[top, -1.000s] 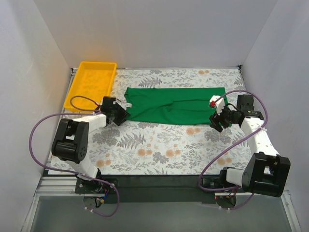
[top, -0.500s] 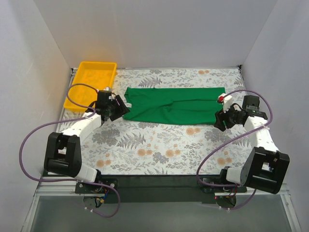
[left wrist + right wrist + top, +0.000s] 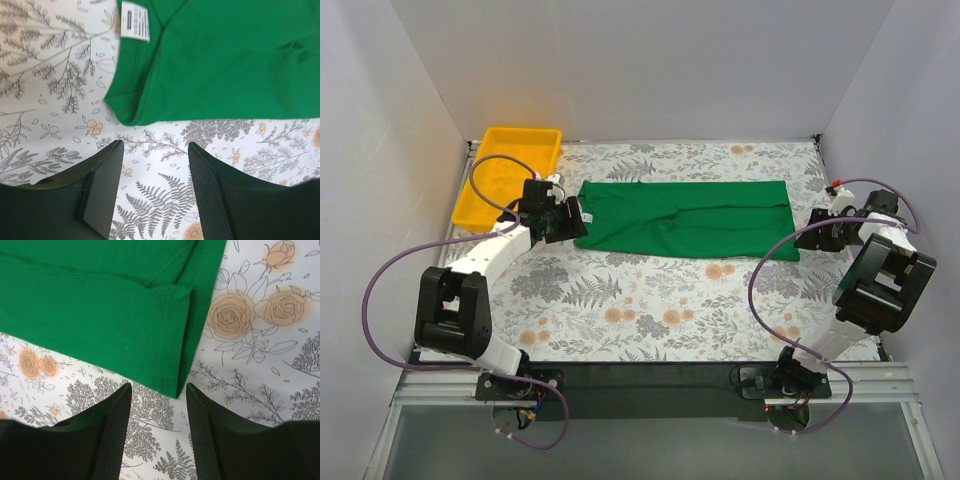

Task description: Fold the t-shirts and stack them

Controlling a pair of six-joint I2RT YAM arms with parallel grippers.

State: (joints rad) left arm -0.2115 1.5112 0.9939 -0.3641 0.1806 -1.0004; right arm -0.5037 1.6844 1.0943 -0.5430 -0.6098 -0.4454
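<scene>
Wrist views: left claw [image 3: 155,175], right claw [image 3: 157,425] half-open, empty.

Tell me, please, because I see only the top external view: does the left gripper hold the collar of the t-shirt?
Observer: No. In the left wrist view the left gripper is open and empty; the collar of the t-shirt lies just beyond its fingertips.
Operator: And the right gripper, does it hold the hem?
Observer: No. In the right wrist view the right gripper is open, and the hem corner shows right at its fingertips, not clamped.
</scene>
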